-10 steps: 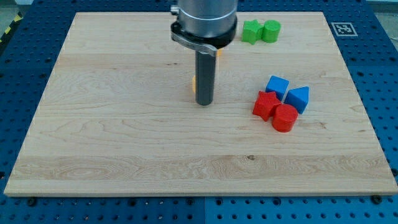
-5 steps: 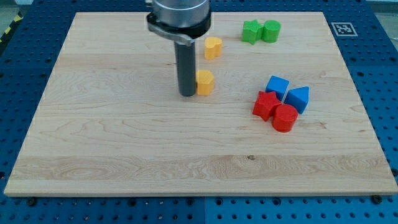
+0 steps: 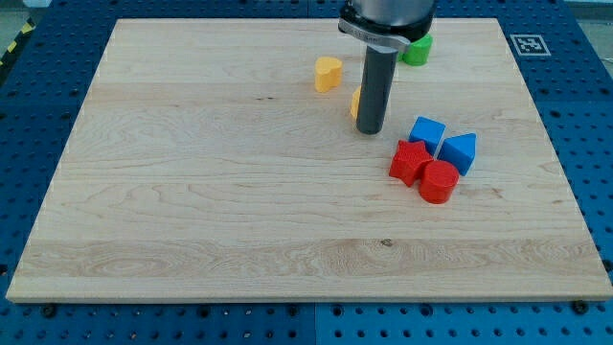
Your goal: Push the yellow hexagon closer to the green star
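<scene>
My tip [image 3: 370,128] rests on the wooden board [image 3: 192,192], right of centre in the upper half. The yellow hexagon [image 3: 355,103] shows only as a thin sliver at the rod's left edge, just above the tip; the rod hides the rest. The green star is hidden behind the arm's body at the view's top. Only part of a green cylinder [image 3: 418,52] shows there, up and to the right of the rod.
A yellow heart [image 3: 328,73] lies up and to the left of the tip. A cluster sits to the tip's lower right: a blue cube [image 3: 427,131], a blue wedge [image 3: 461,151], a red star [image 3: 410,161] and a red cylinder [image 3: 439,181].
The rod has swung from the left of the yellow hexagon to the right. The hexagon has moved up and to the right, toward the green blocks. The arm now covers the green star.
</scene>
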